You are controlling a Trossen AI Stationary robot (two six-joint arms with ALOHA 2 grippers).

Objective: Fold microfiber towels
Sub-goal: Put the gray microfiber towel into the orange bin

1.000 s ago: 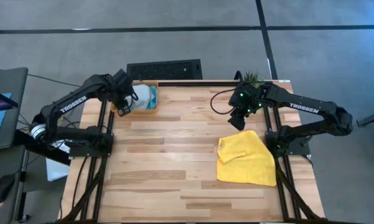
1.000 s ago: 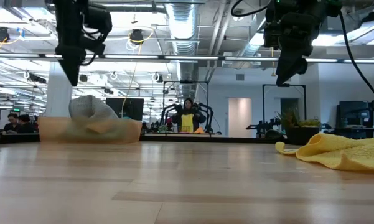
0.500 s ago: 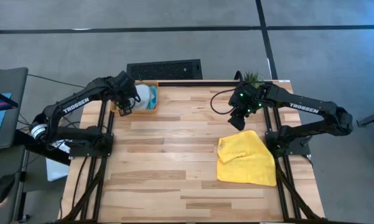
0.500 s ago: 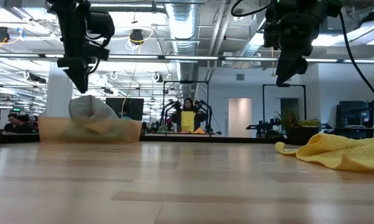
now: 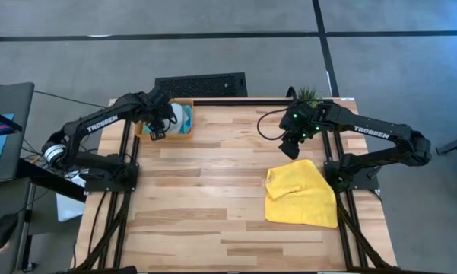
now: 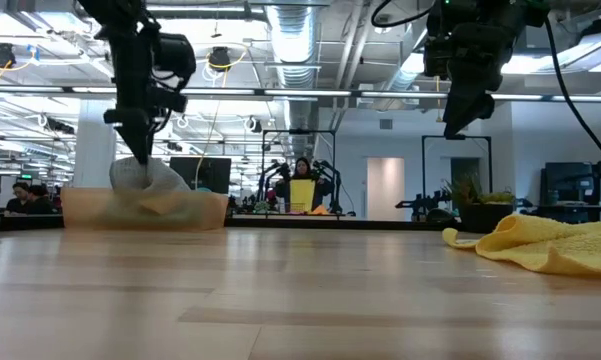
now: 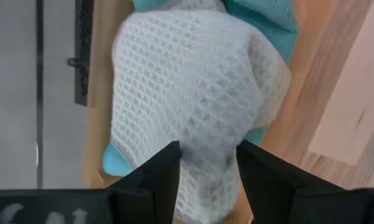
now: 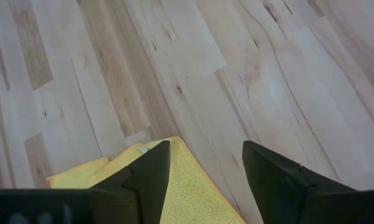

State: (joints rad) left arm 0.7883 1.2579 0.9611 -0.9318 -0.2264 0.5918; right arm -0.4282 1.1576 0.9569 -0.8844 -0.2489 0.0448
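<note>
— Towels: pale grey towel (image 7: 193, 93) heaped on the sky blue towel (image 7: 261, 22) in the orange tray (image 5: 184, 131), far left corner. Soft, light; I'd pinch a top fold.
— Left gripper (image 7: 206, 167)?
— Open, fingers straddling the grey. Right gripper (image 8: 205, 165) open too, over the yellow towel (image 5: 300, 194)'s far corner. Green one: can't see it.

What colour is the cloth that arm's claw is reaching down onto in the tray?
Pale grey waffle-weave microfiber towel, almost white, under the open left gripper. Clearest in the left wrist view.

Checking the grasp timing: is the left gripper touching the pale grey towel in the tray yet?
Cannot tell. In the left wrist view the open left gripper straddles the pale grey towel, but no contact shows plainly; the low view shows its tip level with the towel's top.
</note>
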